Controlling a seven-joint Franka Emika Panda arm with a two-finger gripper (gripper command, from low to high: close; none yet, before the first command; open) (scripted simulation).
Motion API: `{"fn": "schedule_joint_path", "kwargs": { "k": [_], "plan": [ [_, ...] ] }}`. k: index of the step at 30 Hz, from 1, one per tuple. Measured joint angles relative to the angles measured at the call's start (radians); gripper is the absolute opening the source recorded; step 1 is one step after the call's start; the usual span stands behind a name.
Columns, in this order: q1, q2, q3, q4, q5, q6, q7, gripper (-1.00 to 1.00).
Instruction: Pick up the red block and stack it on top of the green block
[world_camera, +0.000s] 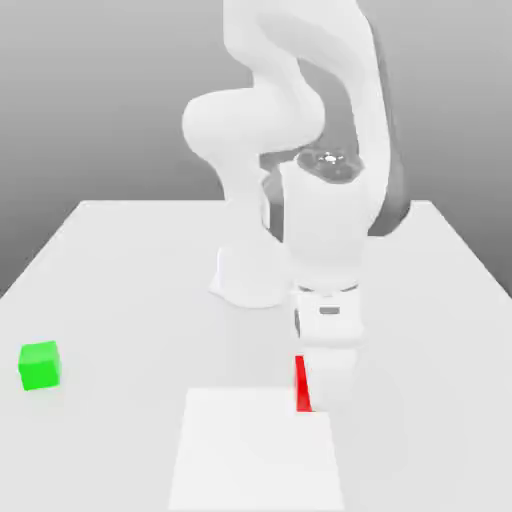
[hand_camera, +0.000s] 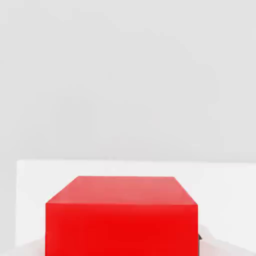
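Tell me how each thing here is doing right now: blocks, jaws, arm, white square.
Red block: gripped, not stacked on the green one
Green block: resting on the table, nothing on top
Jaws: closed on the red block
Arm: bent, reaching down
White square: lying flat

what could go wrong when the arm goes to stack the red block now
The gripper has the red block between its fingers, so it might slip during the lift. The green block sits well off toward the exterior view's left; after that carry, a slightly off-centre release could topple the stack.
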Motion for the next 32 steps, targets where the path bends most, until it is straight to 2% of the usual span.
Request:
{"fn": "schedule_joint_path", "kwargs": {
  "k": [3,10,18,21,23,29,30,32],
  "plan": [
    [-0.038,0.003,-0.065,0.01,-0.013,-0.042,0.007,-1.0],
    [-0.376,0.039,-0.244,0.069,-0.015,-0.134,-0.002,-1.0],
    [-0.725,-0.029,-0.403,0.12,-0.036,-0.164,0.0,-1.0],
    [-0.886,0.003,-0.338,0.126,0.009,-0.125,-0.034,-1.0],
    [-0.808,0.039,-0.289,0.128,0.05,-0.095,-0.063,-1.0],
    [-0.854,0.162,-0.202,0.137,0.229,-0.003,-0.193,-1.0],
    [-0.867,0.181,-0.183,0.139,0.258,0.009,-0.213,1.0],
    [-0.867,0.181,-0.183,0.139,0.258,0.009,-0.213,1.0]
  ]
}}
